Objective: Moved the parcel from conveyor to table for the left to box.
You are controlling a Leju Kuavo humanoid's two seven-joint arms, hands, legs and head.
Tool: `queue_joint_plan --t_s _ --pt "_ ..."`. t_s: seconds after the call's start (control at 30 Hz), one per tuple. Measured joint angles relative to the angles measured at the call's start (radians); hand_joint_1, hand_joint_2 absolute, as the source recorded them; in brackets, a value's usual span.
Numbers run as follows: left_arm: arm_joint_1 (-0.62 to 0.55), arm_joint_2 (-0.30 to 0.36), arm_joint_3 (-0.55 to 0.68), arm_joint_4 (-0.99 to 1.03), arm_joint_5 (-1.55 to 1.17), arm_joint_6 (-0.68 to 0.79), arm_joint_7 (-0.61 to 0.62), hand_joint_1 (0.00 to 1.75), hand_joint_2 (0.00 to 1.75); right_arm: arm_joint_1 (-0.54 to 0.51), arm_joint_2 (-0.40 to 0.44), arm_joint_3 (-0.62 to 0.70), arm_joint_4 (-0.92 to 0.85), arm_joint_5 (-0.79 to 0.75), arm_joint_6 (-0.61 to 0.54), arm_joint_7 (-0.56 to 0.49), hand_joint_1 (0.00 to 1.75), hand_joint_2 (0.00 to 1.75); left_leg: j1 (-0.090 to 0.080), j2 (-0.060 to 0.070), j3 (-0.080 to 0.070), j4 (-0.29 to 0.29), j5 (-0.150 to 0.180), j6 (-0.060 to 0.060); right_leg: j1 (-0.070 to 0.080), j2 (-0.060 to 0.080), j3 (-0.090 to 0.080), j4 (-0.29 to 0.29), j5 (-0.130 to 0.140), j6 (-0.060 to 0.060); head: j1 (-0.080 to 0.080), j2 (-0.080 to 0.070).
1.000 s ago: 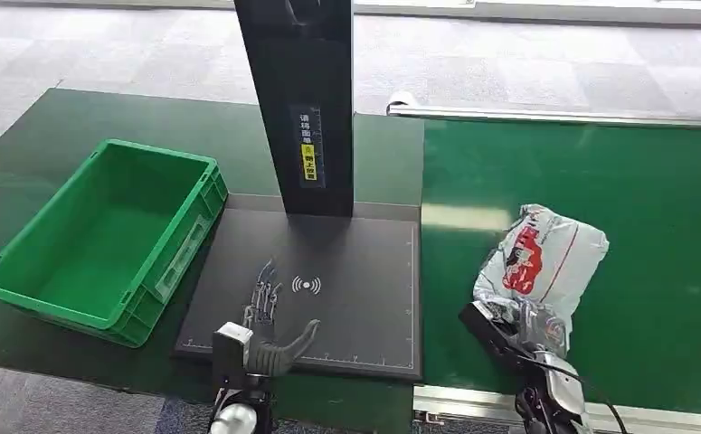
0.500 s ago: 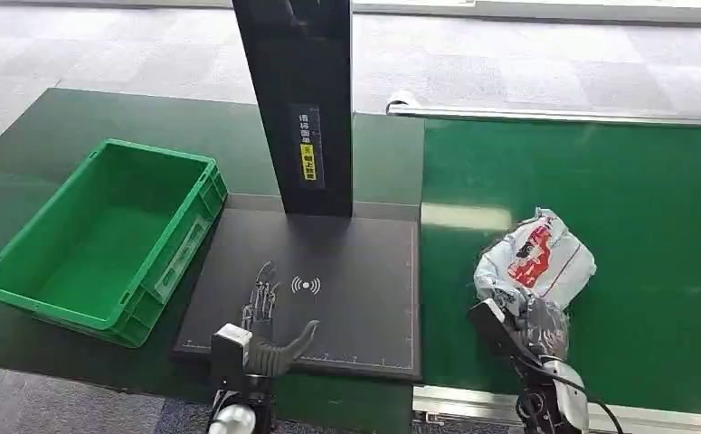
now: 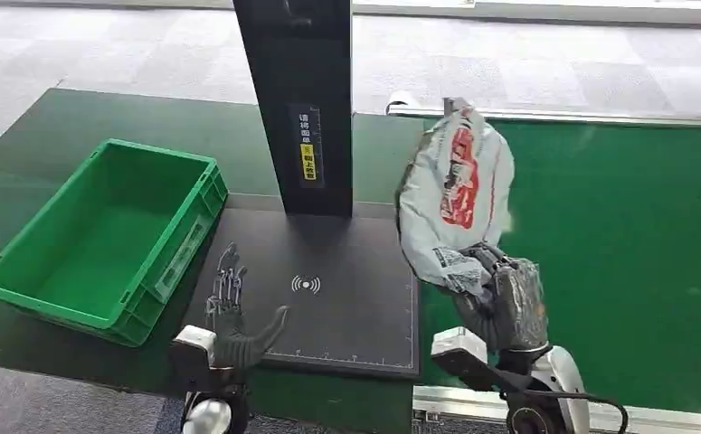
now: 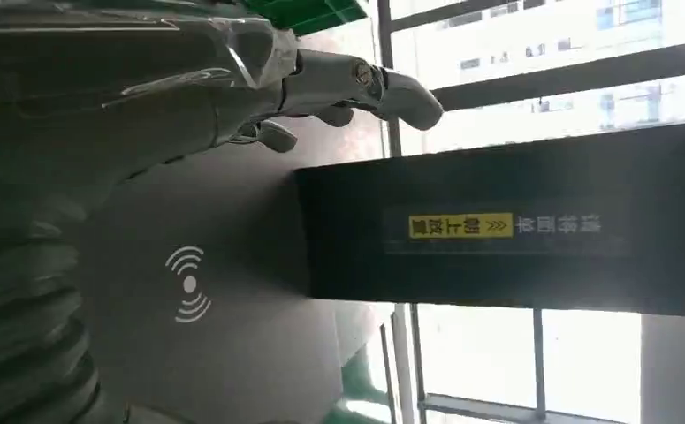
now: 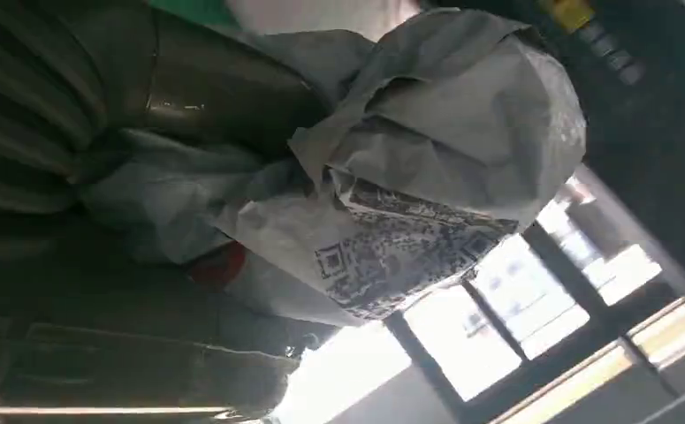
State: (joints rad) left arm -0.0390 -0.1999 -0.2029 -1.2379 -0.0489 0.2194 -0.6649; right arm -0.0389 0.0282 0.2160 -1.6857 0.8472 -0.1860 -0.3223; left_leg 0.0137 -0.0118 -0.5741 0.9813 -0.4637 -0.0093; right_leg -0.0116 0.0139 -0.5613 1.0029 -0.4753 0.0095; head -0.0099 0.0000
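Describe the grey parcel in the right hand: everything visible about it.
The parcel is a soft, crumpled grey plastic mailer bag with a red and white printed graphic on its side. The right wrist view shows a white label with a square code on it. The right hand grips its lower end, holding it upright in the air, clear of the green conveyor and above the edge of the black scanner pad. Nothing else touches it.

Parcel (image 3: 453,194): we see it up off the conveyor belt (image 3: 618,271) where it lay a second ago, now upright in the air by the scan pad's (image 3: 328,298) right edge.
Right hand (image 3: 507,303): raised and swung inward, gripping the parcel's lower end.
Left hand (image 3: 229,316): shifted slightly left, fingers spread.
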Motion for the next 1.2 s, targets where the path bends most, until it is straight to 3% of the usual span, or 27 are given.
queue_joint_plan --t_s 0.13,0.4,0.57,0.6,0.63,0.87,1.1,1.2 --pt "-0.028 0.007 0.016 -0.005 -0.007 0.002 0.004 0.00 1.75 -0.101 0.000 0.108 0.054 -0.056 0.112 0.005 1.75 1.75 0.001 0.000 0.001 0.000 0.001 -0.001 0.001 0.000 0.000 0.001 0.001 -0.001 0.000 0.000" --pt "-0.045 0.016 0.033 -0.005 -0.007 0.014 0.005 0.00 1.75 -0.176 0.002 0.193 0.115 -0.091 0.173 0.000 1.75 1.75 0.000 -0.001 -0.001 0.000 0.001 -0.001 0.001 -0.001 0.000 0.001 0.000 -0.001 0.000 0.000" --pt "-0.051 0.018 0.052 -0.005 -0.014 0.033 0.006 0.00 1.75 -0.262 0.013 0.332 0.273 -0.160 0.267 -0.050 1.75 1.75 0.002 0.000 0.000 0.000 0.001 -0.001 0.002 0.000 -0.001 0.001 0.001 -0.001 0.001 0.000" --pt "-0.052 0.018 0.057 -0.005 -0.016 0.035 0.008 0.00 1.75 -0.276 0.019 0.369 0.310 -0.181 0.272 -0.059 0.07 1.75 0.003 0.000 0.000 0.000 0.001 -0.001 0.003 0.000 0.000 0.001 0.001 -0.001 0.000 0.000" --pt "-0.051 0.018 0.061 -0.006 -0.018 0.038 0.009 0.00 1.75 -0.287 0.025 0.399 0.340 -0.201 0.276 -0.062 0.00 1.75 0.003 0.000 0.000 0.000 0.001 -0.002 0.003 0.000 0.000 0.001 0.001 -0.001 0.001 0.000" --pt "-0.030 0.019 0.094 -0.037 -0.020 0.063 0.025 0.00 1.75 -0.352 0.040 0.549 0.491 -0.301 0.281 -0.046 0.00 1.75 0.003 0.000 -0.001 0.000 0.001 -0.002 0.003 0.000 -0.001 0.001 0.001 -0.001 0.000 0.000" --pt "0.015 0.018 0.121 -0.086 -0.023 0.066 0.031 0.00 1.75 -0.367 0.026 0.535 0.538 -0.488 0.357 -0.023 0.00 1.75 0.003 -0.001 -0.001 0.000 0.001 -0.002 0.003 0.000 -0.001 0.001 0.001 -0.001 0.000 0.000" --pt "0.032 0.018 0.126 -0.103 -0.027 0.066 0.037 0.00 1.75 -0.361 0.010 0.500 0.550 -0.496 0.341 -0.010 0.00 1.75 0.003 0.000 0.000 0.000 0.001 -0.002 0.003 0.000 -0.001 0.001 0.001 -0.001 0.001 0.000"
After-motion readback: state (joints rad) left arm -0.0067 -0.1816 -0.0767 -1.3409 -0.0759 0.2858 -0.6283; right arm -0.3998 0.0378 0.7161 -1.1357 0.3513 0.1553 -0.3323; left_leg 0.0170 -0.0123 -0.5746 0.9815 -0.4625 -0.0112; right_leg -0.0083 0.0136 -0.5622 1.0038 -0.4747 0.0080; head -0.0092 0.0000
